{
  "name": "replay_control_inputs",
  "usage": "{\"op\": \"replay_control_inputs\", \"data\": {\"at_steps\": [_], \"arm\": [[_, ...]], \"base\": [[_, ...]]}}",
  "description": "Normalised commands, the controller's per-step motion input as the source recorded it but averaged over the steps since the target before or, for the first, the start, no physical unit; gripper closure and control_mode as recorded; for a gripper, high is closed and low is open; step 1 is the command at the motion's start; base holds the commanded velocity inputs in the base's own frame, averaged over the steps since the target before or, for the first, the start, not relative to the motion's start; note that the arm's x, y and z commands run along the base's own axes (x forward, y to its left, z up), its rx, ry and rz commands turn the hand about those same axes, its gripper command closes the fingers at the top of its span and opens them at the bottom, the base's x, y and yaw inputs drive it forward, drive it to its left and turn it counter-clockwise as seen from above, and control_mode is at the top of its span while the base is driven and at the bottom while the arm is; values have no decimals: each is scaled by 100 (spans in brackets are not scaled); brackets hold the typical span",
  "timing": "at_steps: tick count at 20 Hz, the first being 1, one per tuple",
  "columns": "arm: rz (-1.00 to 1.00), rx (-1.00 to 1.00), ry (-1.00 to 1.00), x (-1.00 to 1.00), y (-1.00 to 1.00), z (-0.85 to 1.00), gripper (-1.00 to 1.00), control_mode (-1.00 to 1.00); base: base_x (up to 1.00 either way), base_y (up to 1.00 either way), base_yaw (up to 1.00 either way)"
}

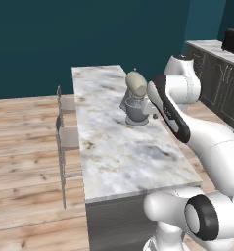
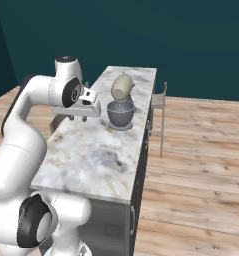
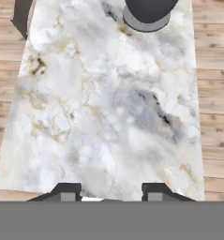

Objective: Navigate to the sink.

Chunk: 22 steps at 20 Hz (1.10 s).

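Hand view looks down on a marble island (image 3: 108,108); the gripper (image 3: 111,191) hangs above it with fingers spread, holding nothing; a stand mixer (image 1: 135,100) stands further along; the sink I cannot see.

You face an island counter (image 1: 123,152) of polished white marble with grey and gold veining. The stand mixer (image 2: 121,107) has a beige head and a grey bowl and base. Floor (image 2: 201,165) is matt wood planking.
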Motion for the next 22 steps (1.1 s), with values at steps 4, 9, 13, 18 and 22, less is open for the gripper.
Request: {"op": "replay_control_inputs", "data": {"at_steps": [4,9,13,18,22], "arm": [[0,0,-1,-27,0,0,-100,-100],[0,-3,-18,-79,6,15,-100,-100],[0,0,-34,-92,0,43,-100,-100],[0,0,-19,-74,0,59,-100,-100],[-1,3,-2,-57,0,62,-100,-100]], "base": [[0,0,0],[0,0,0],[0,0,0],[0,0,0],[0,0,0]]}}
